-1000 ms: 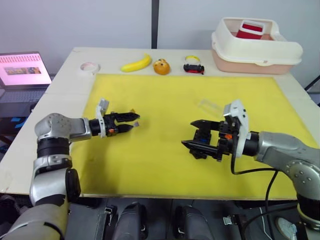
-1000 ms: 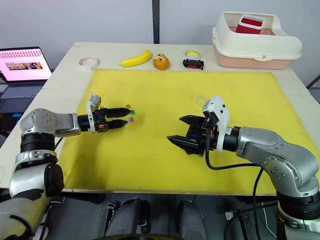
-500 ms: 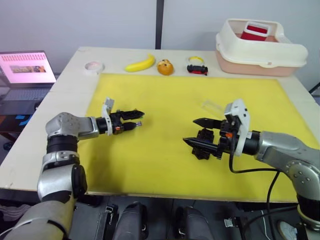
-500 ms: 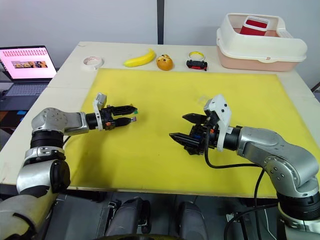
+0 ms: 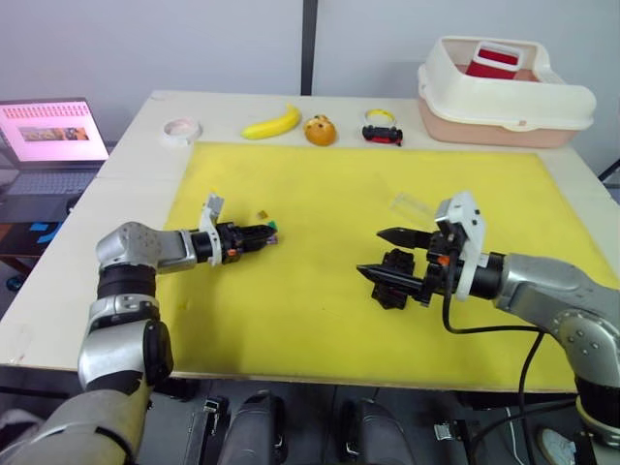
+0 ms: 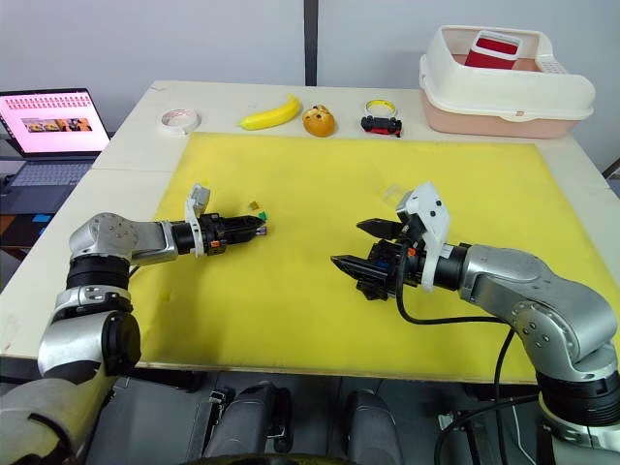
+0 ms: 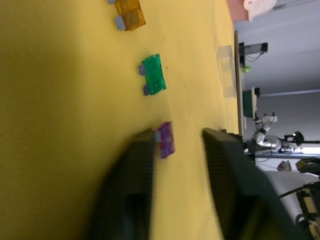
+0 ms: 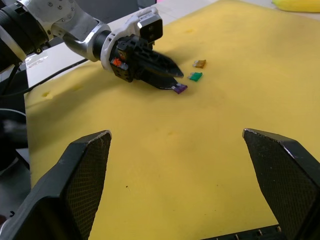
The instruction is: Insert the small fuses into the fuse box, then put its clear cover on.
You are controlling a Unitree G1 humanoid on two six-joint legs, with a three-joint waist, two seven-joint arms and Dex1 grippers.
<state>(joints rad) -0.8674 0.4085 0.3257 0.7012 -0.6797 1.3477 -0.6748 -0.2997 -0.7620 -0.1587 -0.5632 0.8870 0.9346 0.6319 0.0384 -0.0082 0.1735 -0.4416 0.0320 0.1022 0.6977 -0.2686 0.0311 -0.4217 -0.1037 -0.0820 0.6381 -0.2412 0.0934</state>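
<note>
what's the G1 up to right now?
It's loading fuses. The left gripper is closing, low over the yellow mat, straddling a purple fuse that lies flat; green and orange fuses lie just beyond. The right gripper is open above the black fuse box. The clear cover lies apart, unfitted.

"Can you read any words here?"

"No. The laptop point(image 6: 46, 124) has a pink screen with a row of tiny pictures, but any letters there are too small to read."

"What about the red thing in the white bin point(image 6: 504, 82)?"

"No words on it that I can make out."

"And the little fuses point(image 7: 153, 74)?"

"The green one and the purple one show no numbers I can read."

"The toy car point(image 6: 380, 125) or the tape roll point(image 6: 180, 119)?"

"Too small. Nothing to read there."
</note>
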